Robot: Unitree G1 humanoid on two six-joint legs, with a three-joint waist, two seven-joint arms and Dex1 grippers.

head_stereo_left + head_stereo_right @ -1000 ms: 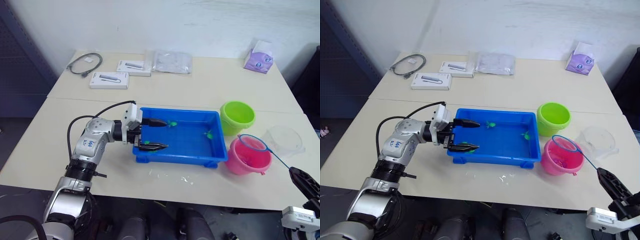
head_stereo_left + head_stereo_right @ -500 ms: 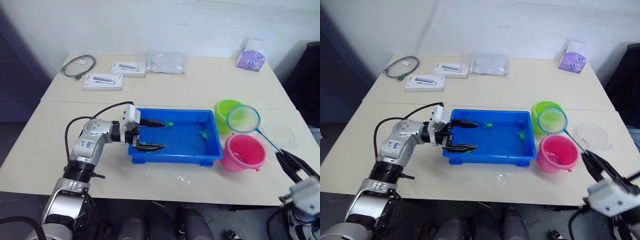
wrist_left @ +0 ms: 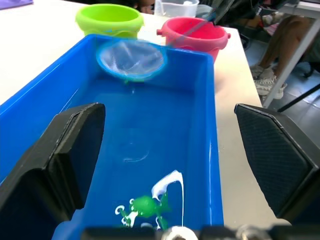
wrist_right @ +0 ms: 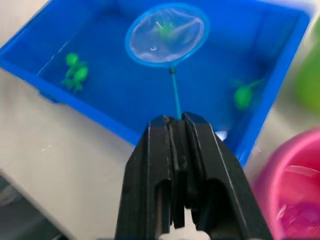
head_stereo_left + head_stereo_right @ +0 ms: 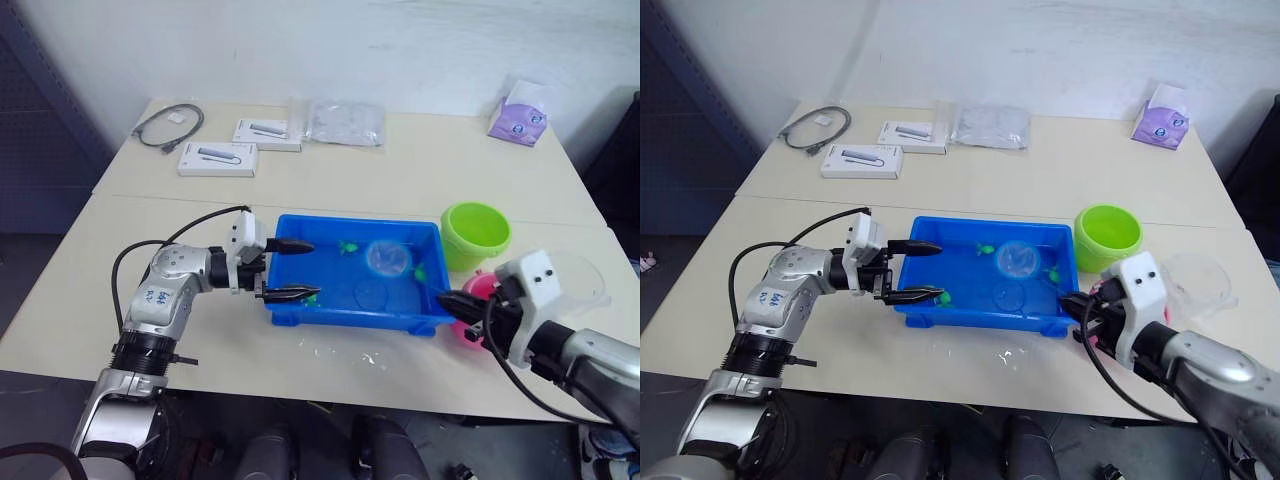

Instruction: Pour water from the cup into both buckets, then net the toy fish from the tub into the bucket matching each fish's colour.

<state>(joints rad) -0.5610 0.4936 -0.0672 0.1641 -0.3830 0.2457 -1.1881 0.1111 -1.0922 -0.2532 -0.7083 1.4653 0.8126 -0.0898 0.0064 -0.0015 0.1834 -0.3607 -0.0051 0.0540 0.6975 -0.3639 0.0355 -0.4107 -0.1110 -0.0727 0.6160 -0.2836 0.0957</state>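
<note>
That net (image 4: 166,34) looks feather-light with a whippy thin stick, so pinching the far handle end like the right gripper (image 4: 176,131) does, fingers closed tight on it, seems the only sane hold. A second ago the ring hung over the pink bucket (image 3: 195,34); now it's out over the blue tub (image 5: 300,305), above a green fish (image 4: 165,28), while the left gripper (image 5: 289,269) stays wide open and empty at the tub's left end.

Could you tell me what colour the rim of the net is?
The net has a blue rim, clearest in the right wrist view.
</note>
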